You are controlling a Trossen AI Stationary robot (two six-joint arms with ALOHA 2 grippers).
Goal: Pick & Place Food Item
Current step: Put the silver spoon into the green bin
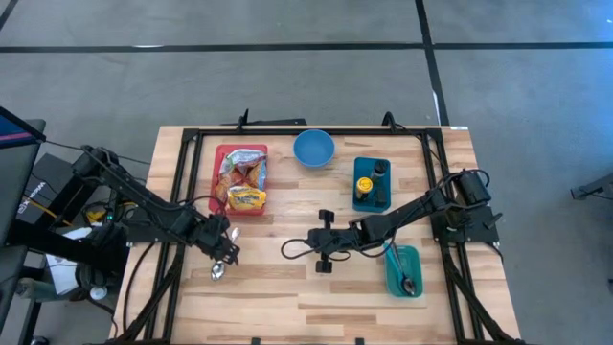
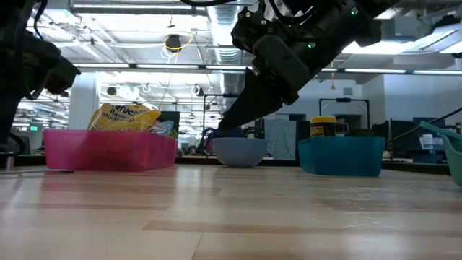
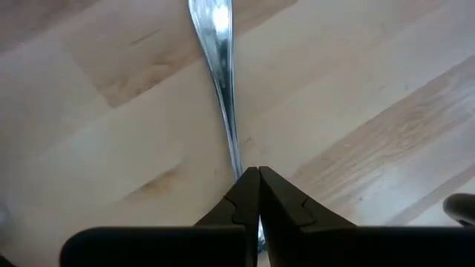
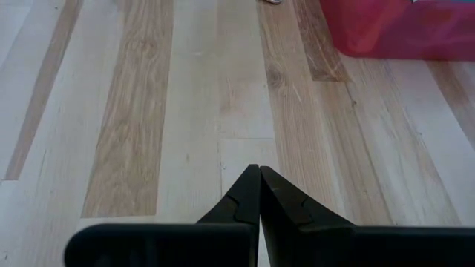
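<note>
A metal spoon [image 3: 221, 81] lies along the wood of the table [image 1: 287, 297] at its near left, with its bowl [image 1: 218, 271] toward the near edge. My left gripper [image 1: 228, 251] is shut above it. Food packets, a yellow one [image 1: 247, 198] among them, lie in a pink tray [image 1: 219, 171] at the far left. My right gripper [image 1: 308, 241] hangs shut over the table's middle with nothing in it; its fingers [image 4: 260, 182] point toward the pink tray [image 4: 401, 30]. My left gripper holds nothing between its two fingers, which come steeply from above. The spoon runs on past the fingertips, handle end away from the gripper. The spoon rests on the table.
A blue bowl [image 1: 313, 149] stands at the far middle. Right of it is a teal bin [image 1: 372, 184] with bottles. A teal container [image 1: 404, 271] at the near right holds another spoon. Bare wood lies between the two grippers and along the near edge.
</note>
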